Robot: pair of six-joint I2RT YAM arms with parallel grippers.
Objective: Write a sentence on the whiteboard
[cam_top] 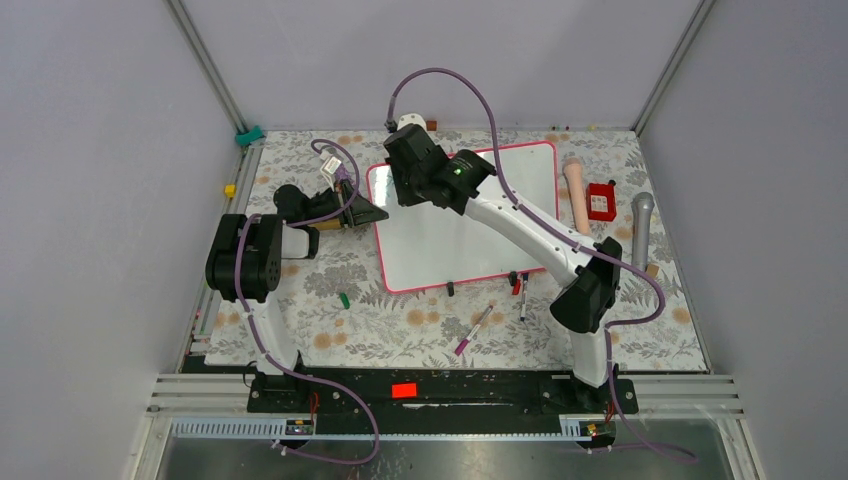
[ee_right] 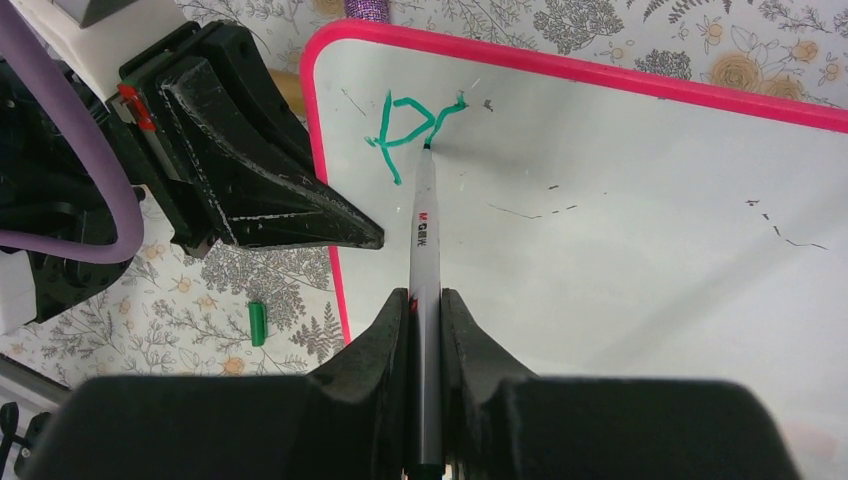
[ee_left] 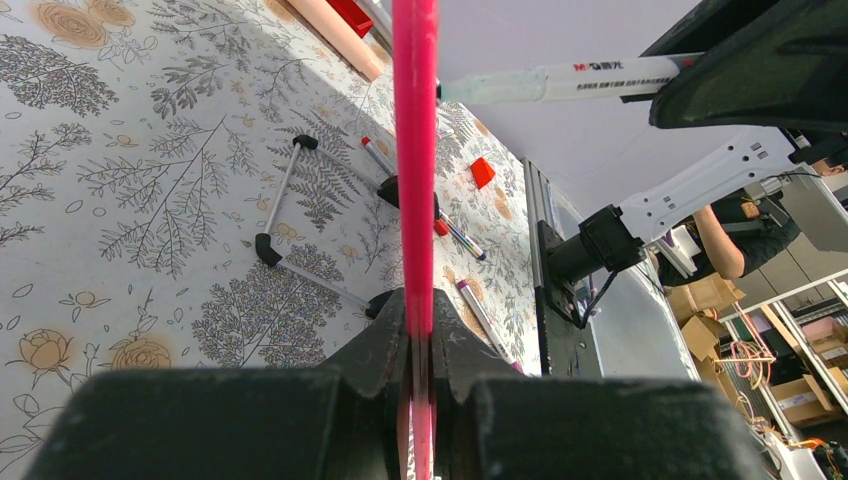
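— Flowered cloth covers the table (cam_top: 330, 270), with grey walls on three sides. What lies closest to the arms' bases?

— A marker with a pink end (cam_top: 473, 330), loose toward the near edge and right of the middle. A little further in there is a green cap (cam_top: 344, 299) on the left. Then come two more markers (cam_top: 520, 286) and a small black cap (cam_top: 450, 289), all just beside the near edge of the whiteboard (cam_top: 440, 250).

— Where does the whiteboard sit?

— In the middle of the table, reaching toward the far edge and turned slightly askew (its pink frame is not square with the table's sides).

— Is anything holding it?

— The left gripper (ee_left: 421, 340) is. Its jaws are pinched tight on the frame at the board's left edge.

— And the right gripper (ee_right: 426, 310)?

— It is clamped on a pen (ee_right: 423, 230), with the barrel between the fingers and the tip down on the board near its far left corner. The tip meets some green strokes (ee_right: 405, 125), a few angular lines that I cannot read as a letter. Faint dark specks dot the white surface elsewhere.

— What is past the board?

— Toward the far right corner lies a beige rod (cam_top: 575, 192) with a red box (cam_top: 601, 201) just beside it. A grey stick (cam_top: 641, 228) lies nearer the right edge, and a small yellow block (cam_top: 230, 189) sits at the left edge.
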